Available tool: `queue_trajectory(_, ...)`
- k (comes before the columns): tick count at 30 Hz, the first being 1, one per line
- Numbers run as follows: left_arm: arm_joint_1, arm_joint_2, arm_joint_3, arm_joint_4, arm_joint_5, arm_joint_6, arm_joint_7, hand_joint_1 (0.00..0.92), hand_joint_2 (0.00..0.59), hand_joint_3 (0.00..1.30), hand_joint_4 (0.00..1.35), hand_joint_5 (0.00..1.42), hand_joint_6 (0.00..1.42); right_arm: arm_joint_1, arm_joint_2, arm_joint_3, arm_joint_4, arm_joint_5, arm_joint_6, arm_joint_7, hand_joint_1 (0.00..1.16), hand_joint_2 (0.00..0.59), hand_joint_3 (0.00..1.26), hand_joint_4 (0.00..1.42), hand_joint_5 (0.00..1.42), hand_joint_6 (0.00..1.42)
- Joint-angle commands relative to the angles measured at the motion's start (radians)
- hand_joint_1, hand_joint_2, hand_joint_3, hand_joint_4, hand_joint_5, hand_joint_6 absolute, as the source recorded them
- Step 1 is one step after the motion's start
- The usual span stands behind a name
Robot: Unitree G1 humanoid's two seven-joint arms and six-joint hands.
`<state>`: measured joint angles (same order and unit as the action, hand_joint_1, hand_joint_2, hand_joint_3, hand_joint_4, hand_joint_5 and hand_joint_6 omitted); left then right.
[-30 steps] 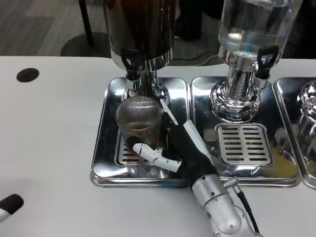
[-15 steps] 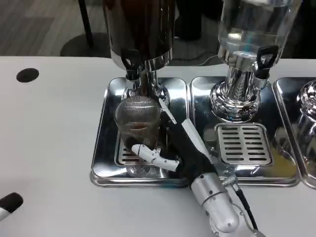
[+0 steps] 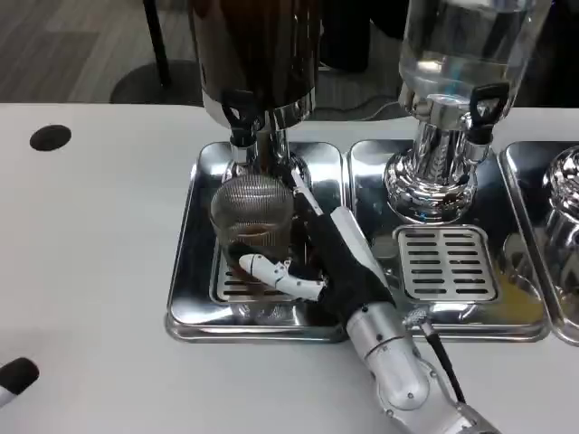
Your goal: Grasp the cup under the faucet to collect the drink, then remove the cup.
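We log: cup [image 3: 252, 237] on tray [image 3: 187, 271] grate under faucet [image 3: 239, 116], some brown drink inside | right hand [image 3: 318, 267] fingers [image 3: 271, 273] wrapped around cup | left hand [image 3: 13, 375] at desk [image 3: 90, 271] edge, fingers' state indeterminate.

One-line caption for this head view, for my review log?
Right hand grips the cup under the dark dispenser's faucet on the steel tray.

The drip tray [image 3: 194, 271] is mirror-polished metal, like the glossy chrome faucet [image 3: 242, 136] stand. The cup [image 3: 253, 221] looks clear, ribbed plastic; the table [image 3: 90, 271] is matt white.
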<state>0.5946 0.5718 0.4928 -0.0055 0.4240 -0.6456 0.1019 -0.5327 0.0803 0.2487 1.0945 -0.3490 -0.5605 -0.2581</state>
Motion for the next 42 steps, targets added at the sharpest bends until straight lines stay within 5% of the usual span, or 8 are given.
queue_trajectory(1,0.013,0.0,0.01,-0.003,-0.009,-0.007,-0.005,0.0,0.041,0.0,0.0,0.0,0.0,-0.011,0.013,0.0,0.019,-0.001,0.019,-0.008,0.66,0.201,0.0,0.0,0.01,0.04)
queue_trajectory(9,0.014,0.0,0.01,-0.002,-0.009,-0.008,-0.004,0.0,0.041,0.0,0.0,0.0,0.0,0.015,0.012,-0.003,0.018,0.004,-0.01,-0.028,0.72,0.211,0.01,0.14,0.16,0.11)
queue_trajectory(18,0.002,-0.001,0.001,-0.008,-0.006,-0.004,-0.007,0.0,0.041,0.0,0.0,0.0,0.0,0.04,0.002,-0.012,0.007,0.011,-0.032,-0.034,0.8,0.219,0.19,0.26,0.27,0.16)
queue_trajectory(42,-0.017,-0.003,-0.016,0.007,0.004,-0.001,-0.005,0.0,0.041,0.0,0.0,0.0,0.0,0.105,-0.027,-0.026,-0.084,0.026,-0.033,-0.012,0.83,0.213,0.28,0.3,0.34,0.19)
